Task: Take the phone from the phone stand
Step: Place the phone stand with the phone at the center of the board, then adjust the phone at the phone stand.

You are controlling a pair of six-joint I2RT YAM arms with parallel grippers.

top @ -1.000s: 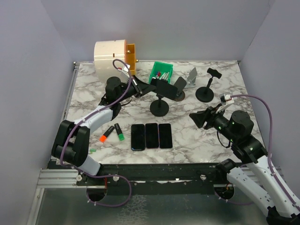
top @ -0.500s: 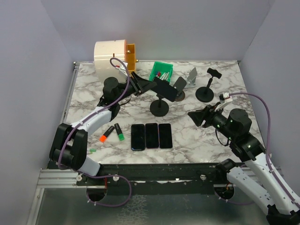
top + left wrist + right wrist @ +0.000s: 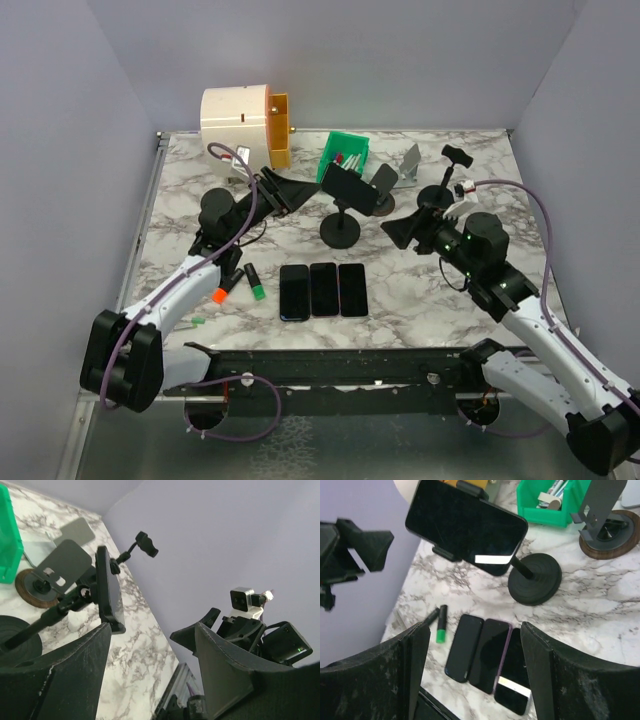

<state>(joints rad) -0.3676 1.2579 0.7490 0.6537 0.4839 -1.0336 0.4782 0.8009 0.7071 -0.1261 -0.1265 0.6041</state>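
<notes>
phone (image 3: pixel 350 187) sits clamped landscape in the black phone stand (image 3: pixel 340 231), mid-table and slightly toward the far edge; its screen shows in the right wrist view. left gripper (image 3: pixel 297 190) is near the phone's left end, not touching, jaws spread wide with nothing between them. right gripper (image 3: pixel 404 227) is off the phone's right side, near but apart, jaws also wide and empty. three spare phones (image 3: pixel 323 290) lie flat, side by side and touching, between the stand and the near edge. orange marker (image 3: pixel 228 285) and green marker (image 3: pixel 254 283) lie just left of them. green bin (image 3: pixel 344 155) is at the far edge behind the stand, with a grey plate stand (image 3: pixel 408 165) to its right. empty clamp stand (image 3: pixel 441 190) is toward the far right corner. white-and-orange drum (image 3: pixel 240 122) is at the far left corner.
</notes>
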